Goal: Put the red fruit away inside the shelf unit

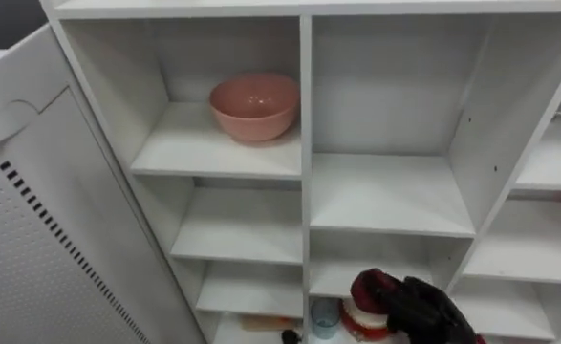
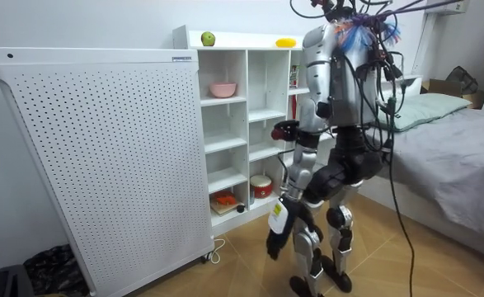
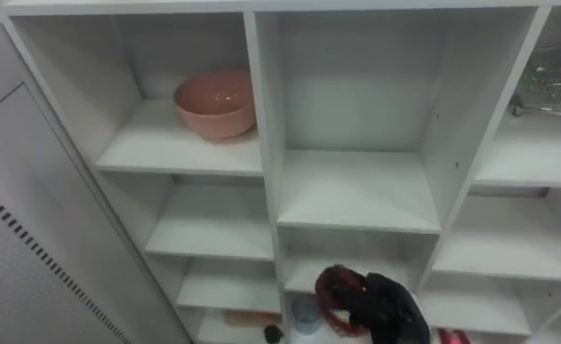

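At the 5 o'clock edge of the eye views, the right hand (image 1: pixel 428 311) comes in from the lower right with its dark fingers curled round a red fruit (image 1: pixel 368 287). The fruit is round, deep red and glossy, most likely an apple. It sits at the 10 o'clock side of the hand. Most of its upper surface is exposed.

The fruit is held in the air in front of the middle column of the white closet (image 1: pixel 305 115), level with the lower shelves. It rests on no shelf. Whether it has passed the front edge of a compartment cannot be told.

Compartment contents:
- Upper left compartment, at 11 o'clock from the fruit: a pink bowl (image 1: pixel 254 105), upright, at the right side of its shelf.
- Bottom of the closet, at 7 o'clock from the fruit: a pale blue cup (image 1: pixel 325 315).
- Low compartment in the room view: a red-and-white container (image 2: pixel 260 186).

On the closet top lie a green apple (image 2: pixel 208 39) and, well apart from it, a yellow fruit (image 2: pixel 285 42).

The robot stands upright facing the closet. A perforated white panel (image 2: pixel 101 148) stands at its 9 o'clock and a bed (image 2: pixel 456 140) behind it. The left hand (image 2: pixel 276 221) hangs beside the thigh; whether it is closed or slack cannot be told.
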You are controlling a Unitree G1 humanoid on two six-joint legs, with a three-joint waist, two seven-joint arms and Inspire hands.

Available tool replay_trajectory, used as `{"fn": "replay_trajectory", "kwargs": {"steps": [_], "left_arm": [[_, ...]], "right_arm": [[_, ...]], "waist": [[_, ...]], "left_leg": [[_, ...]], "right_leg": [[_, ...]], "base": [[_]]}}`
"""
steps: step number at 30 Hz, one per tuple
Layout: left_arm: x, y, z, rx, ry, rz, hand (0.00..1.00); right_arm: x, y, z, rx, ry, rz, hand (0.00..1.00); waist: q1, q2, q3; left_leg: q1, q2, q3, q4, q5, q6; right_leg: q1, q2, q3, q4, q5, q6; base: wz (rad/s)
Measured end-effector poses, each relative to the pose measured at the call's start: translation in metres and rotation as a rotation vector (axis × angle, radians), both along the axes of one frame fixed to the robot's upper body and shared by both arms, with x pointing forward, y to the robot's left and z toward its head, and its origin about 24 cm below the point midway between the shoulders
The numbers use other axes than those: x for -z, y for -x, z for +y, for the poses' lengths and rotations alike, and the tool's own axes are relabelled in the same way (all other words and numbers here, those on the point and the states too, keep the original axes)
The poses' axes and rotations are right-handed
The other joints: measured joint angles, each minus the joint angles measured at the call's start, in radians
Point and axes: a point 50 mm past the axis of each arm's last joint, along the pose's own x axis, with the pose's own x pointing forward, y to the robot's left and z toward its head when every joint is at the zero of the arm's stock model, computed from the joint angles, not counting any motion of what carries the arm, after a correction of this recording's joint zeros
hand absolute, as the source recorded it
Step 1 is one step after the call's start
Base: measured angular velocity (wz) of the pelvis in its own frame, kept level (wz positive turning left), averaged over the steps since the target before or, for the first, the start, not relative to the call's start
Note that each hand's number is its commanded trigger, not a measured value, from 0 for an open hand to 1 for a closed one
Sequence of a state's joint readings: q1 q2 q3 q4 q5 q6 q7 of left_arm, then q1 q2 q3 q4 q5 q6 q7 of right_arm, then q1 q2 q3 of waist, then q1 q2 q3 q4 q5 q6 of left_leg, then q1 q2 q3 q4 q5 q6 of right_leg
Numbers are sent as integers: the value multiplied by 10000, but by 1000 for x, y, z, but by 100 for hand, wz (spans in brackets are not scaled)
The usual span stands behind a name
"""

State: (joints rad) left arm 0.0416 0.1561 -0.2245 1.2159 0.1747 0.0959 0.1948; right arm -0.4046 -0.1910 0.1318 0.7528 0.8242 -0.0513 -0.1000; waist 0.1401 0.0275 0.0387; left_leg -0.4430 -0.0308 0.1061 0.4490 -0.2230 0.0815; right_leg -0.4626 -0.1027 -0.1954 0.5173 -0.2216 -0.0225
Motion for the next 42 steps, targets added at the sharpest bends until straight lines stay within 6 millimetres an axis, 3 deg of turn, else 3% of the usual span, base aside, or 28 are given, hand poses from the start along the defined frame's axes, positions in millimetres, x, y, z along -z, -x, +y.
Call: {"fn": "replay_trajectory", "kwargs": {"steps": [7, 12, 18, 22, 28, 42], "left_arm": [[1, 5, -7, -887, 556, -252, 0], [-1, -2, -9, -919, 696, -527, 0], [0, -3, -17, -549, 744, -542, 0], [-2, -6, -16, -572, 729, -732, 0], [-5, -14, -14, -620, 807, -1149, 0], [-13, -28, -6, -472, 488, -2017, 0]], "right_arm": [[9, 1, -6, 1552, -2973, 475, 100], [1, -7, -18, 2775, -4991, 169, 100], [-28, -31, -34, 3473, -6494, -750, 100], [-53, -43, -48, 3469, -6552, -1614, 100], [-79, -55, -56, 3474, -7038, -2351, 100], [-135, -72, -66, 3827, -7471, -3601, 100]], "waist": [[213, 12, 12], [331, 29, 9], [425, 68, 33], [616, 77, 43], [624, 35, 60], [561, -6, 36]], "left_leg": [[-1664, 78, -30, 719, 111, -24], [-2457, 25, 3, 848, 278, -7], [-2889, 4, 44, 1061, 276, -3], [-3379, -16, 22, 1234, 291, 17], [-3892, -206, 13, 1492, 298, 33], [-4783, -156, -9, 2485, 148, 87]], "right_leg": [[-1589, -33, -41, 539, -24, -208], [-2420, -178, -111, 837, 0, -273], [-2824, -314, -240, 1124, -81, -312], [-3282, -404, -336, 1361, -140, -336], [-3900, -666, -278, 1962, -375, -324], [-4662, -744, -258, 2789, -558, -386]], "base": [[3], [6], [7], [13], [11], [2]]}}
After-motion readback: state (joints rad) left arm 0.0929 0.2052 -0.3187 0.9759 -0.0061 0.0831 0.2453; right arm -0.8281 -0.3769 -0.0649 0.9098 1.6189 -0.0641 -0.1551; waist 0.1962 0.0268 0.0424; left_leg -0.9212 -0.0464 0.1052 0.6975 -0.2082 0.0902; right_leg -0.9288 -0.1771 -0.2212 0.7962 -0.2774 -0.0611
